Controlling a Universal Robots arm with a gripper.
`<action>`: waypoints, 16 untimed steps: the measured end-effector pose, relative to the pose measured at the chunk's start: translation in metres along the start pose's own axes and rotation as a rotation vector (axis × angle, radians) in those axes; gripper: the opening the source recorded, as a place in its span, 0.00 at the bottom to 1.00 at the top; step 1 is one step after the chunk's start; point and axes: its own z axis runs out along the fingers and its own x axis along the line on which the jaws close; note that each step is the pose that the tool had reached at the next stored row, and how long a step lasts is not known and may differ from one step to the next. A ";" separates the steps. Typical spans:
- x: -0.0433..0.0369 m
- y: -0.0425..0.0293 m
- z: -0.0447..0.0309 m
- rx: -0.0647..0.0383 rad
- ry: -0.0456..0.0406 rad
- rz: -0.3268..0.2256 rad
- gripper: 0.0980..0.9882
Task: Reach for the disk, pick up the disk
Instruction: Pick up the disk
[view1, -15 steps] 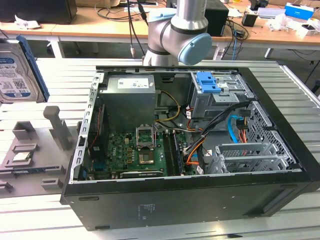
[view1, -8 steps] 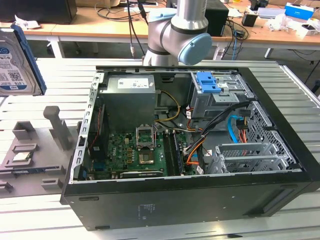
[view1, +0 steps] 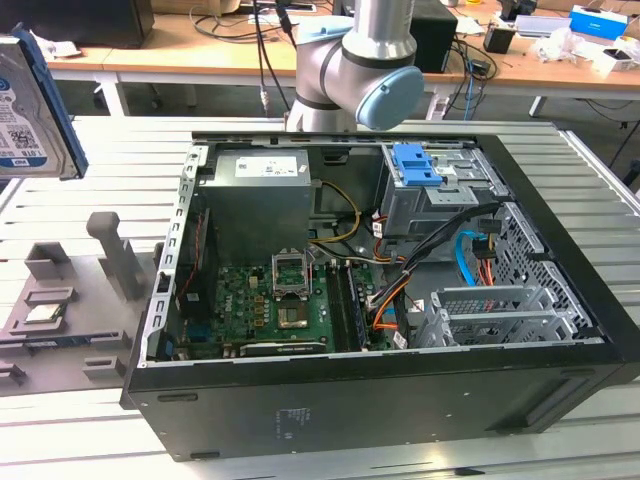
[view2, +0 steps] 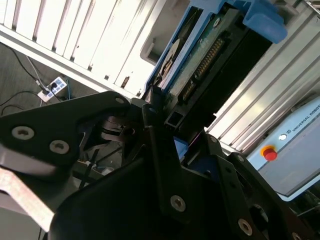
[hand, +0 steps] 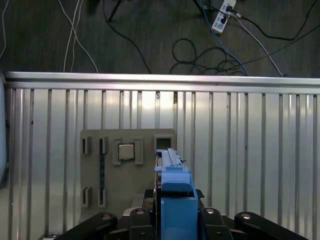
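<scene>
Silver-metal disk (view1: 28, 115) hangs above the grey holder (view1: 60, 300), well clear of its posts. Gripper (view2: 177, 122) fingers are clamped tight on the disk's edge. Reach and pick-up both appear complete; no step looks outstanding.

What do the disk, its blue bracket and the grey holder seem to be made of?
The disk: likely silver metal, faintly shiny, with a printed paper label. Its blue bracket: smooth moulded plastic, evenly coloured. The grey holder: probably matte plastic, uniform grey without glare.
</scene>
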 end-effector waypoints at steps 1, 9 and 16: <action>0.0000 0.0000 -0.0014 0.000 0.0000 0.000 0.30; 0.0000 0.0004 -0.0215 -0.001 0.0000 0.000 0.30; 0.0000 0.0008 -0.0397 -0.001 0.0000 0.000 0.30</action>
